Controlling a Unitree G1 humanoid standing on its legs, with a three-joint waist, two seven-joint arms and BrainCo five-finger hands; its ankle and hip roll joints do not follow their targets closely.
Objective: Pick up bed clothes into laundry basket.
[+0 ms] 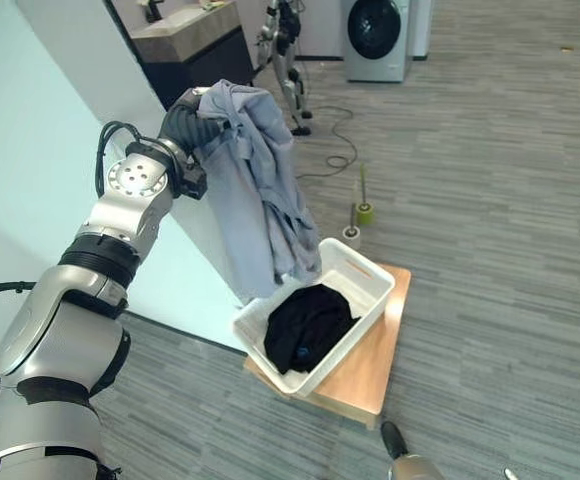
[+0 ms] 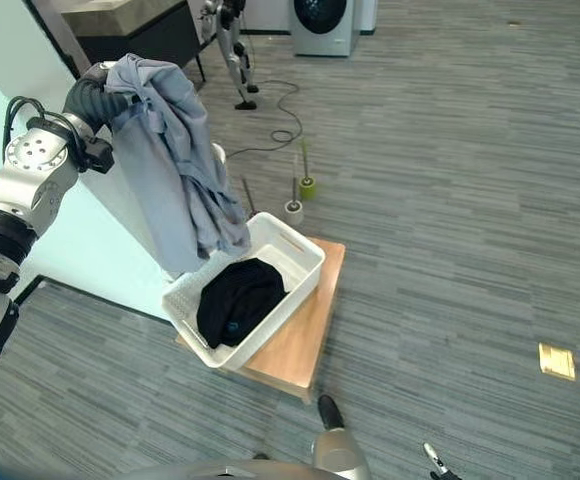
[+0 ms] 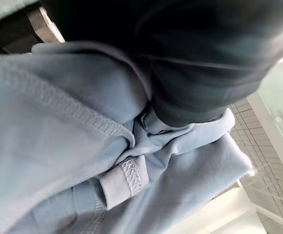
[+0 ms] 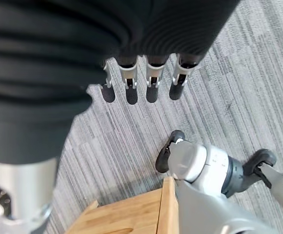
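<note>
We see the left robot hand (image 1: 185,118) raised high, its dark ribbed cover wrapped in a light blue garment (image 1: 260,180). Its fingers are buried in the folds, so we cannot tell whether they are curled or straight. The garment drapes from that robot hand and hangs down, its lower end reaching the near-left corner of a white laundry basket (image 1: 370,275), at or just inside the rim. Inside the basket lies a black piece of clothing (image 1: 308,325), bunched toward the middle. The basket sits on a small wooden tabletop (image 1: 375,370), which stands on grey striped carpet (image 1: 500,200) beside a pale wall (image 1: 30,130).

In its wrist view, we see the right robot hand (image 4: 141,80) hanging low over the carpet with straight, relaxed fingers holding nothing, near the tabletop's corner.

Farther back stand a washing machine (image 1: 375,38) and two small pots (image 1: 358,222) on the floor.
</note>
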